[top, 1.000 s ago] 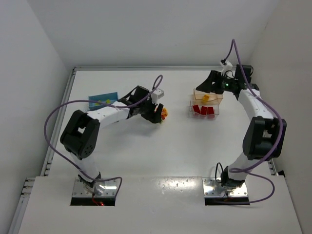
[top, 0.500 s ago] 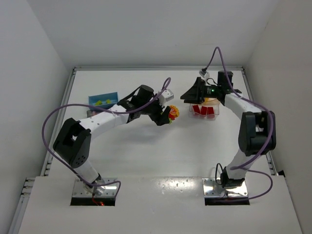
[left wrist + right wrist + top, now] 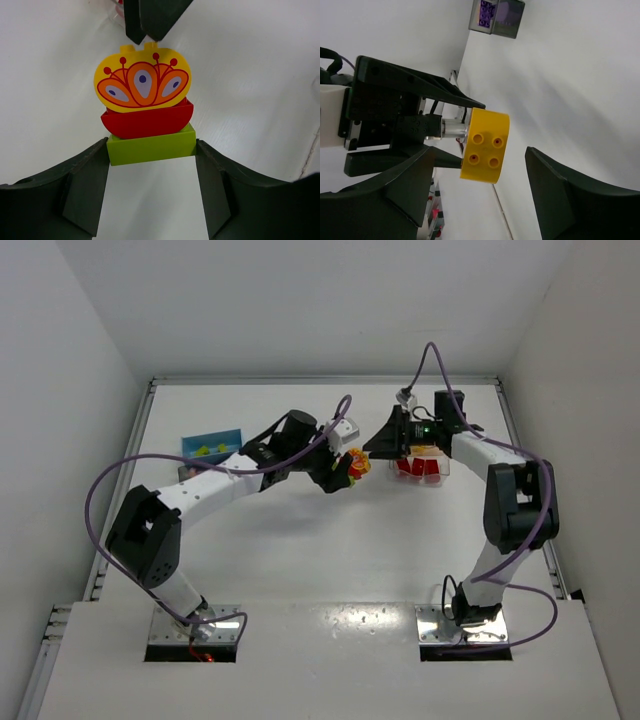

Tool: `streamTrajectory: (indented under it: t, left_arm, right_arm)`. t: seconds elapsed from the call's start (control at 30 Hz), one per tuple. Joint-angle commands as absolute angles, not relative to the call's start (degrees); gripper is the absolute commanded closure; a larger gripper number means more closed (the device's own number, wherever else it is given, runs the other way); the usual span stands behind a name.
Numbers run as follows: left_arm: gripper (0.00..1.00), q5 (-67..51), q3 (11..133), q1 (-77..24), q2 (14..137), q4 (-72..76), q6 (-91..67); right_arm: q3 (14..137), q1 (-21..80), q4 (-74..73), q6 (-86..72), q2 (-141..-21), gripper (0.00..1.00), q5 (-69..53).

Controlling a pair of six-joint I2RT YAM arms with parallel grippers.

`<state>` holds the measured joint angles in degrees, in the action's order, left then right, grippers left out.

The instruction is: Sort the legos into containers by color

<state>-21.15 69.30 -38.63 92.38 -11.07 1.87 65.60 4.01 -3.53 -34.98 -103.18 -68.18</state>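
Wrist and top views show left end effector point(image 3: 151, 154) clamping the lego stack point(image 3: 145, 107), right end effector point(image 3: 481, 150) unclenched.

Readable text: none in any view.
Yellow block point(image 3: 142, 82): printed fan pattern in orange, red and purple with small dots; no letters or numbers on it.
Red block point(image 3: 146, 120): plain face, unmarked.
Lime green block point(image 3: 151, 146): plain face, unmarked.

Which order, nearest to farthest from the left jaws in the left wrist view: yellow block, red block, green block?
1. green block, gripped between the jaws.
2. red block, stacked just beyond it.
3. yellow block, top of the stack, farthest out.
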Motion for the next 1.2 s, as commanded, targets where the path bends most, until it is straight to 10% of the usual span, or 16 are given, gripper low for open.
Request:
streamTrajectory:
  t: [0.0,0.13,0.43,1.17]
  left_arm:
    - [0.71,-21.2,72.8,-39.4,90.3,-9.0,1.8]
    - [0.71,-20.6,73.4,-39.9,90.4,-8.4,1.8]
    - [0.72,-20.6,72.9,-39.9,90.9,-8.4,2.4]
    - [0.75,-19.5,69.0,-40.4,90.4,-9.5,1.8]
  right_arm:
    - [67.5,5.4,-2.4,-34.5,-103.5,0.28,-70.0]
    - [67.5,6.5,-1.8,-34.5,-104.1,0.33,-70.5]
    - [67.5,6.5,0.9,-35.1,-104.1,0.93,-72.2]
    - [78.5,-9.0,-9.5,-23.8,-104.6,0.99,-56.7]
